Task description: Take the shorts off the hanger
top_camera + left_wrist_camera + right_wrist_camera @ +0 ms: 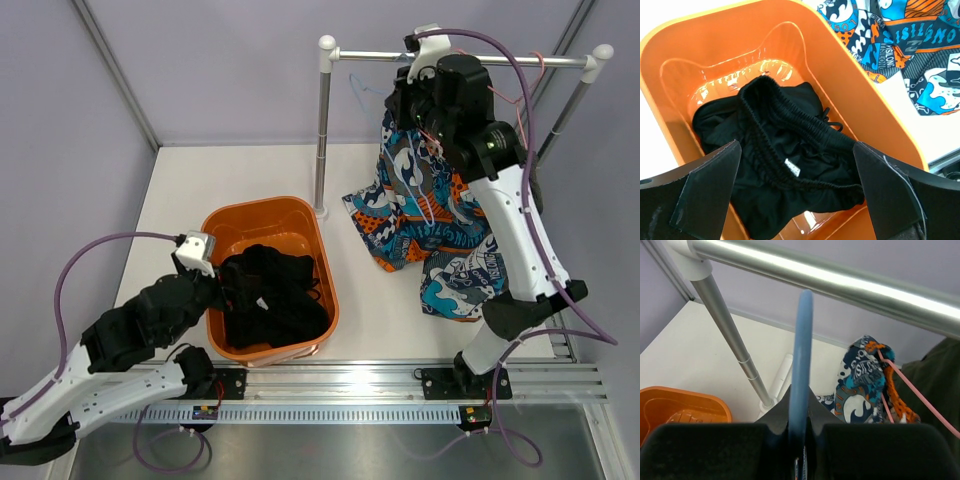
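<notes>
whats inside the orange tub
Crumpled black fabric shorts with an elastic waistband lie in the orange plastic tub. Bare floor shows around them; anything beneath the shorts is hidden.

Patterned shorts [425, 215] hang under the rail [370, 55] beside a blue hanger [358, 88].

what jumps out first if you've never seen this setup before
The loud blue-and-orange patterned shorts stand out first, draped below the rack on the right of the table. Next comes the orange tub at left-centre, with a black garment heaped inside and the left gripper open above it. In the right wrist view, the right gripper is clamped on a blue hanger just under the rail.
</notes>
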Tool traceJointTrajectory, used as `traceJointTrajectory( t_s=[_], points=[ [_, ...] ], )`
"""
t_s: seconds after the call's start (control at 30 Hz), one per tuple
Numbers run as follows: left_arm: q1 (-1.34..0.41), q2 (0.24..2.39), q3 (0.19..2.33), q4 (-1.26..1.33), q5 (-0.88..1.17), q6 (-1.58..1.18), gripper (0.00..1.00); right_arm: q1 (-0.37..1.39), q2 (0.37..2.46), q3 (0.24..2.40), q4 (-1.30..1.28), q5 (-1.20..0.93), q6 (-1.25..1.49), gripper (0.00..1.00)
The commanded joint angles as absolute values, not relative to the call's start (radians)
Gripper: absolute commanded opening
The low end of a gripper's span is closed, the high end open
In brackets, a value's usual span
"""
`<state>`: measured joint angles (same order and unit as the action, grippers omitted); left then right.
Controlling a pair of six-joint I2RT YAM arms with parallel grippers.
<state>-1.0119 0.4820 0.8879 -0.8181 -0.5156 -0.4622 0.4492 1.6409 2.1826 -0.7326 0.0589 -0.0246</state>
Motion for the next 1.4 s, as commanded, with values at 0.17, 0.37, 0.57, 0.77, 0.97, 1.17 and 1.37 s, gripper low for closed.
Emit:
traceJointTrajectory(
  t_s=[0.17, 0.37, 0.57, 0.77, 0.97, 1.17, 1.37],
  points=[
    [-1.011, 0.354, 0.824, -0.811, -0.512, -0.442, 0.99, 0.44, 1.788, 2.397, -0.744, -0.009, -0.071, 0.0],
    [-1.011, 0.339, 0.811, -0.802, -0.5, -0.436, 0.99, 0.44, 1.844, 2.453, -0.721, 0.064, -0.057, 0.0],
    [-1.011, 0.342, 0.808, -0.804, -0.497, -0.437, 0.99, 0.44, 1.873, 2.461, -0.715, 0.106, -0.054, 0.0],
    [-1.011, 0.341, 0.805, -0.804, -0.497, -0.439, 0.99, 0.44, 1.907, 2.462, -0.713, 0.094, -0.034, 0.0],
    [-1.011, 0.339, 0.804, -0.801, -0.499, -0.439, 0.99, 0.442, 1.934, 2.451, -0.712, 0.054, -0.006, 0.0],
    [-1.011, 0.339, 0.801, -0.799, -0.495, -0.437, 0.99, 0.442, 1.887, 2.373, -0.693, 0.046, -0.006, 0.02],
    [-1.011, 0.341, 0.801, -0.799, -0.494, -0.437, 0.99, 0.442, 1.775, 2.269, -0.66, 0.052, -0.006, 0.25]
  ],
)
